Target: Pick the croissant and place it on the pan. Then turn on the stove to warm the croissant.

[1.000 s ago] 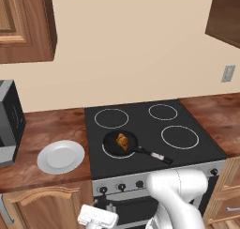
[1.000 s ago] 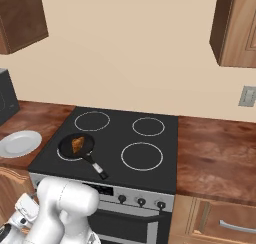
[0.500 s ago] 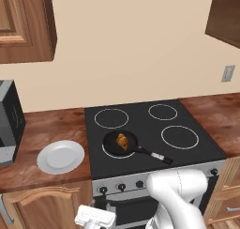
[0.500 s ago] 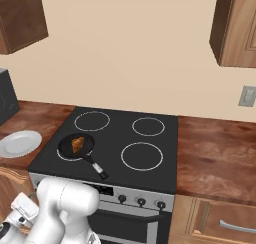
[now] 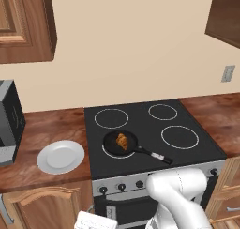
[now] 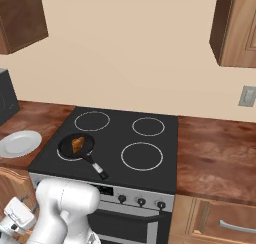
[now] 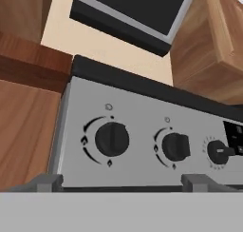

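The golden-brown croissant (image 5: 123, 141) (image 6: 77, 144) lies inside the small black pan (image 5: 111, 146) (image 6: 65, 149), which sits on the front-left burner of the stove (image 5: 140, 125) (image 6: 125, 138); the pan's handle points toward the front right. My gripper (image 7: 123, 182) hangs low in front of the stove's silver panel, open, with its fingertips (image 7: 47, 182) wide apart and nothing between them. It faces the leftmost dark knob (image 7: 112, 139), with two more knobs (image 7: 175, 146) to the right. My white hand (image 5: 96, 220) (image 6: 17, 213) sits below counter height.
A round white plate (image 5: 61, 156) (image 6: 20, 143) lies on the wooden counter left of the stove. A grey microwave (image 5: 7, 120) stands further left. Wooden cabinet fronts (image 7: 23, 131) flank the stove panel, and a dark hood (image 7: 133, 12) hangs overhead.
My hand has sunk slightly lower in front of the stove panel. Pan and croissant have not moved.
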### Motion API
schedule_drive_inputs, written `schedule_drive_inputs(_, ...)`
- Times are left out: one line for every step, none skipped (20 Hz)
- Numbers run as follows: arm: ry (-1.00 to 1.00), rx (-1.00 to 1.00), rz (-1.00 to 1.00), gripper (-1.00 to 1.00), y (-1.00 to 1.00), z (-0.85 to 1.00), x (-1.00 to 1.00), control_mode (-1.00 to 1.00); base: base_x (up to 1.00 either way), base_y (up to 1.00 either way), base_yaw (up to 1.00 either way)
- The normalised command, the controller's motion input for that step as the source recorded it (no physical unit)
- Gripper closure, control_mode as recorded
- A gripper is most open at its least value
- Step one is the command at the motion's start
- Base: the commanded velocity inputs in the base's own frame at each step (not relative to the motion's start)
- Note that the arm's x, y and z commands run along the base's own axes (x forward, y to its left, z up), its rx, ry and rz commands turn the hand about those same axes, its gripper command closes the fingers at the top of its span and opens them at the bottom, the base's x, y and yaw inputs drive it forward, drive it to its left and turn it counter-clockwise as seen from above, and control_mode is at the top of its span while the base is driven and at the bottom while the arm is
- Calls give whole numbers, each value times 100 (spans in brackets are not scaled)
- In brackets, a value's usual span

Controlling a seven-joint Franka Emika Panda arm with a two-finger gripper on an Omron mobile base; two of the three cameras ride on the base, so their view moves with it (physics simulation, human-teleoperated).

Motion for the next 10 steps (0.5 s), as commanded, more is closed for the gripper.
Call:
schedule_drive_inputs(-8,9,0,-100,0,59,0,-100,0,0,0)
schedule_drive_inputs(-5,11,0,-100,-7,64,11,-100,0,0,0)
schedule_drive_inputs(-6,12,0,-100,-11,80,20,-100,0,0,0)
schedule_drive_inputs(-7,11,0,-100,-15,92,29,-100,0,0,0)
schedule_drive_inputs(-7,9,0,-100,-10,88,26,-100,0,0,0)
schedule_drive_inputs(-7,11,0,-100,-16,79,17,-100,0,0,0)
schedule_drive_inputs(-4,9,0,-100,-9,47,20,-100,0,0,0)
schedule_drive_inputs(0,3,0,-100,-4,6,1,-100,0,0,0)
schedule_drive_inputs(0,0,0,-100,0,0,0,-100,0,0,0)
schedule_drive_inputs(0,0,0,-100,0,0,0,-100,0,0,0)
